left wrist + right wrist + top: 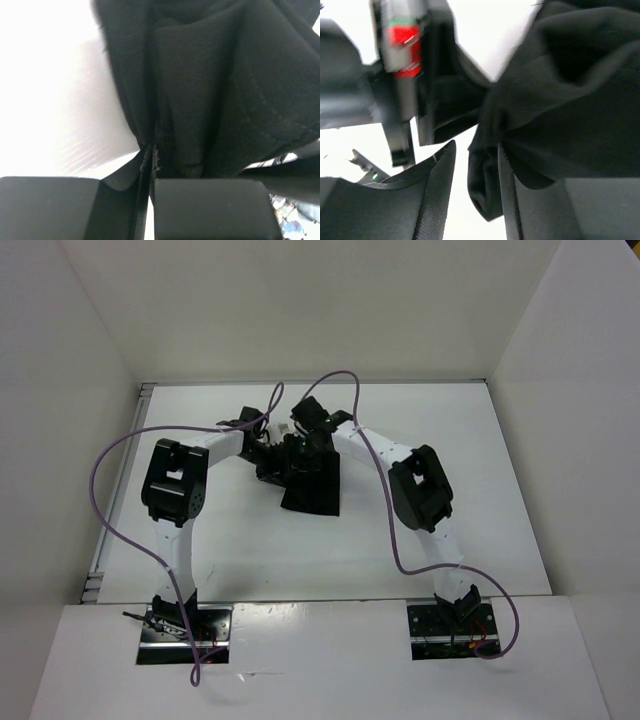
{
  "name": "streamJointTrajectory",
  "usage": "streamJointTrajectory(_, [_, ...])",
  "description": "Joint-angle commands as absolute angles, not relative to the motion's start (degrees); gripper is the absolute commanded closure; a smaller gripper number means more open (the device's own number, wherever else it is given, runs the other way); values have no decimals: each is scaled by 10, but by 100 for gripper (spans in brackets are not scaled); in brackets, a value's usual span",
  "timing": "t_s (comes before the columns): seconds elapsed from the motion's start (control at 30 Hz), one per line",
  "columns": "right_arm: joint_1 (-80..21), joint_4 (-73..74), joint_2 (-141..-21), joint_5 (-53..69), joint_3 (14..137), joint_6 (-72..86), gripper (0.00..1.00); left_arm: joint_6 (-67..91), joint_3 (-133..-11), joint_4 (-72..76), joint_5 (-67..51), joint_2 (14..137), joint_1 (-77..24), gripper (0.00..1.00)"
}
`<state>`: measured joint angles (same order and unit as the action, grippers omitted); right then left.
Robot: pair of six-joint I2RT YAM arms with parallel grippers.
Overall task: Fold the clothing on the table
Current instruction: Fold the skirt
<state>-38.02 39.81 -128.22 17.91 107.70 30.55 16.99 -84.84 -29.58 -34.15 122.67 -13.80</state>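
Observation:
The black clothing (312, 485) sits bunched at the middle of the white table (480, 520), raised at its far end where both grippers meet. My left gripper (272, 452) is shut on a frayed edge of the cloth; in the left wrist view the jaws (150, 152) pinch it and the clothing (215, 90) hangs in folds beyond. My right gripper (310, 435) stands open. In the right wrist view a fold of the clothing (570, 100) droops between its fingertips (476, 145), resting against the right finger with a white gap on the left.
White walls (60, 390) close in the table on three sides. Purple cables (110, 500) loop from both arms over the surface. The two arm bases (185, 625) sit at the near edge. The left arm's wrist (400, 75) is close beside the right gripper.

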Motion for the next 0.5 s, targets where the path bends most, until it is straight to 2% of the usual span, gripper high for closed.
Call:
streamJointTrajectory(0.0, [-388,357,-1231,250,1115,294,54,177,-847,-309,-278,1194,-110,92])
streamJointTrajectory(0.1, [-388,339,-1179,298,1132,287,50,192,-853,-316,-258,1149,-65,91])
streamJointTrajectory(0.23, [-375,323,-1109,283,1096,282,52,192,-853,-331,-250,1098,-44,90])
streamJointTrajectory(0.3, [-361,323,-1078,254,1056,294,63,181,-860,-347,-269,1078,-50,90])
streamJointTrajectory(0.33, [-347,330,-1071,243,1042,294,79,176,-868,-347,-279,1071,-55,90])
streamJointTrajectory(0.37, [-339,330,-1064,234,1028,294,89,171,-874,-352,-304,1065,-64,90])
streamJointTrajectory(0.43, [-328,336,-1052,211,991,301,100,150,-894,-361,-355,1059,-89,90])
streamJointTrajectory(0.47, [-323,336,-1052,211,981,301,100,150,-900,-361,-385,1059,-98,90])
